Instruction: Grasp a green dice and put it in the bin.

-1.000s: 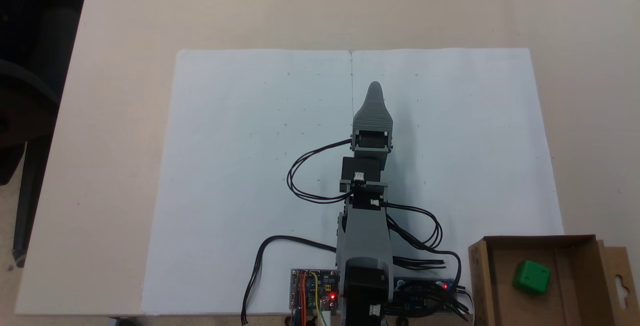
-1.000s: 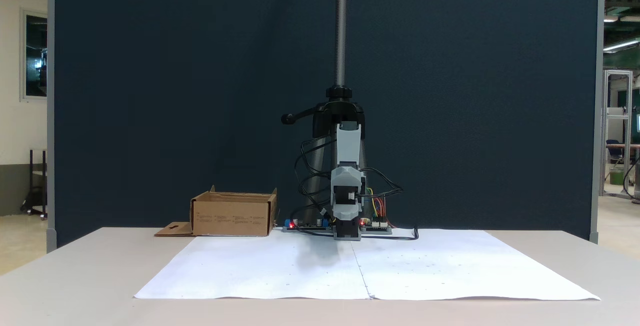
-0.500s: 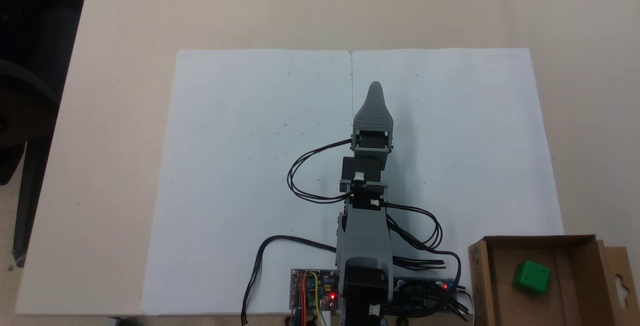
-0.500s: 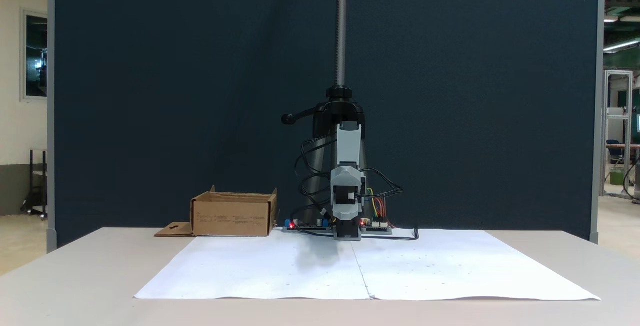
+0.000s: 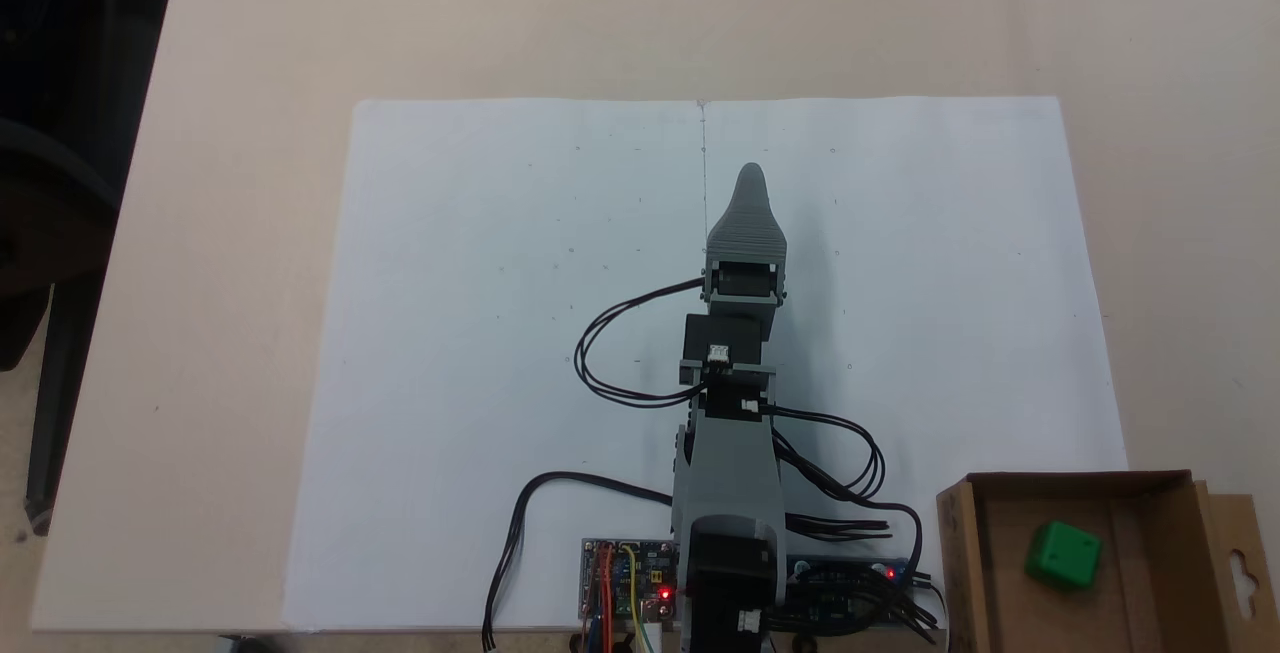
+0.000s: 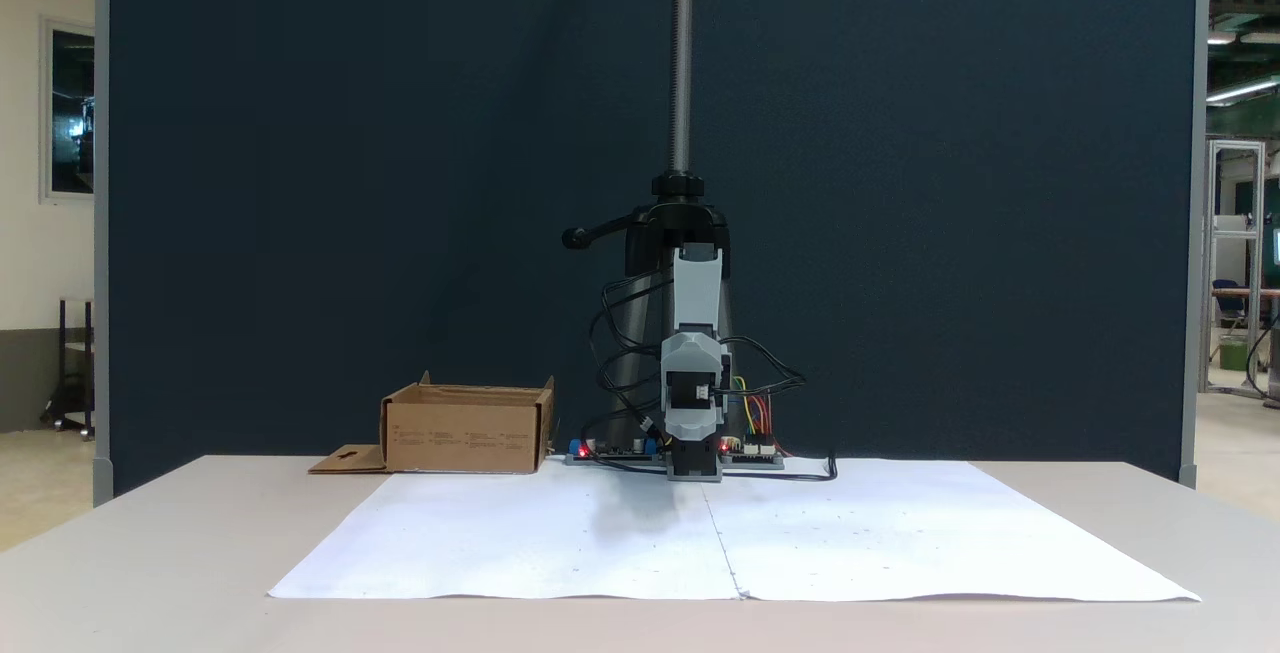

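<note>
The green dice lies on the floor of the bin, a brown cardboard box at the lower right corner of a fixed view from above, with its cutout flap folded out to the right. In a fixed view from the front the bin stands left of the arm's base and its walls hide the dice. My gripper hangs over the middle of the white paper, far from the bin, pointing away from the base. A single grey tapered tip shows, so whether the jaws are apart is unclear. Nothing shows in it.
Two white paper sheets cover the beige table. Circuit boards and looping black cables lie around the arm's base. A stand with a pole and a dark blue partition stand behind.
</note>
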`<state>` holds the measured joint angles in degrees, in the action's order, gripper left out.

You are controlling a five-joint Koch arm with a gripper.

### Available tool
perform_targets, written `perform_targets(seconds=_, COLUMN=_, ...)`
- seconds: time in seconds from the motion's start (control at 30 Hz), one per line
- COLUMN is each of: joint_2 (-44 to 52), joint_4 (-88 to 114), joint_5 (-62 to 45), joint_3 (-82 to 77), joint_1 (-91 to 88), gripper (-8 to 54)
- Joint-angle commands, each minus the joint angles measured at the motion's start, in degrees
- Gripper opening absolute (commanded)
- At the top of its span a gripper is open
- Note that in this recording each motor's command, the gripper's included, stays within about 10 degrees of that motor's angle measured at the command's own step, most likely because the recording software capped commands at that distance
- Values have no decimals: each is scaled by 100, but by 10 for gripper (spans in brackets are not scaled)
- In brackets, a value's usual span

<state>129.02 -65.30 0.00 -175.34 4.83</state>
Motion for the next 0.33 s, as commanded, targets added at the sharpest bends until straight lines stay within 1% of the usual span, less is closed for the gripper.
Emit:
perform_targets(seconds=0.0, joint_2=659, joint_4=-844, joint_5=-378, joint_3=-396, joint_1=26, gripper=471)
perform_targets(seconds=0.3, joint_2=659, joint_4=-844, joint_5=-378, joint_3=-396, joint_1=0, gripper=471)
